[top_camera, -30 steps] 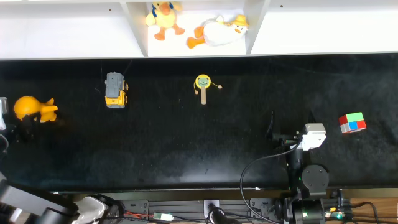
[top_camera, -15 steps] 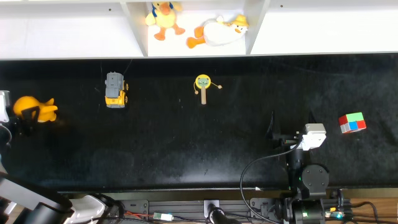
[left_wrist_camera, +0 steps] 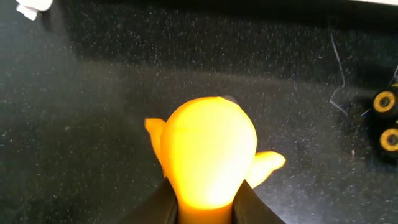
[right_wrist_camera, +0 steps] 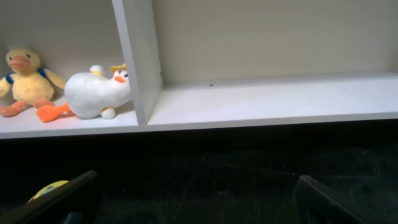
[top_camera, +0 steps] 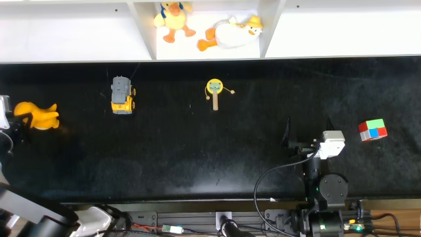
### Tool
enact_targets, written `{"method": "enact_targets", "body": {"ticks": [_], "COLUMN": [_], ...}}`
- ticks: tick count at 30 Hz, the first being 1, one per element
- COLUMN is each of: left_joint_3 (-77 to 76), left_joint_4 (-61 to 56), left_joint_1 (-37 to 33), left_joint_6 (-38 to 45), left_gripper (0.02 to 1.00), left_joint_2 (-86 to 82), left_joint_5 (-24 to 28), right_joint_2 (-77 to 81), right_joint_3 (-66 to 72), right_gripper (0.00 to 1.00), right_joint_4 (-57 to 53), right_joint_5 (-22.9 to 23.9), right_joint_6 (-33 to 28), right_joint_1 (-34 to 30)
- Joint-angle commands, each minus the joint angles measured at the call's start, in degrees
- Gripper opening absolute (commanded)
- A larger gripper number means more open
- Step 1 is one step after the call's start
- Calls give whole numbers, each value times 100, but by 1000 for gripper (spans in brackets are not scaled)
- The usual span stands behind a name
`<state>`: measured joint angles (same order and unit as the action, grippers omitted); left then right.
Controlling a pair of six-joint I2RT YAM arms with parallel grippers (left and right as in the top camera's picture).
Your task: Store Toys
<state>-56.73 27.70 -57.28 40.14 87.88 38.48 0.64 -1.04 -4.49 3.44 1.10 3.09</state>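
Note:
An orange duck-shaped toy (top_camera: 37, 115) is at the far left of the black mat, and my left gripper (top_camera: 18, 125) is shut on it. In the left wrist view the toy's round orange body (left_wrist_camera: 208, 152) bulges out between the two fingers (left_wrist_camera: 158, 205), just above the mat. My right gripper (top_camera: 308, 130) stands open and holds nothing at the mat's right front, facing the white shelf (right_wrist_camera: 261, 99). Still on the mat are a yellow-grey toy truck (top_camera: 122, 95), a small rattle on a stick (top_camera: 214, 89) and a coloured cube (top_camera: 372, 130).
The shelf's middle compartment (top_camera: 148, 33) holds a yellow plush duck (top_camera: 173, 16) and a white plush duck (top_camera: 230, 33), the same pair showing as the yellow one (right_wrist_camera: 25, 74) and the white one (right_wrist_camera: 93, 93) in the right wrist view. The truck's wheels (left_wrist_camera: 387, 118) lie near the orange toy.
My left gripper has moved slightly towards the shelf, and the orange toy has turned and shifted slightly in its grip. The right arm has not moved.

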Motion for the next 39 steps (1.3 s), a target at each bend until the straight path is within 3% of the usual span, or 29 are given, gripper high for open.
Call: {"method": "enact_targets", "body": {"ticks": [1, 7, 12, 22, 28, 39], "left_joint_3": [-142, -144, -236, -710, -776, -1513], "left_joint_4": [-7, -553, -612, -680, -1117, -1316], "left_joint_1": [203, 946, 1639, 2503, 2522, 2634], "left_joint_6": [-564, -1593, -2555, -3580, -4057, -4216], "left_gripper": [152, 139, 139, 141, 130, 112], "left_joint_2": [-673, -881, -1051, -1115, -1014, -109], "left_joint_5": [42, -7, -1235, -2448, -2485, -2441], "right_joint_2": [-39, -39, -39, -39, -39, -39], "right_joint_3": [76, 76, 76, 76, 76, 76], "right_gripper": [996, 996, 996, 996, 996, 996], "right_joint_4": [26, 28, 28, 28, 28, 28], "right_joint_5": [61, 61, 61, 61, 61, 61], "right_joint_6": [20, 20, 20, 20, 20, 20], "right_joint_1": [-13, -13, -13, -13, -13, -13]}}
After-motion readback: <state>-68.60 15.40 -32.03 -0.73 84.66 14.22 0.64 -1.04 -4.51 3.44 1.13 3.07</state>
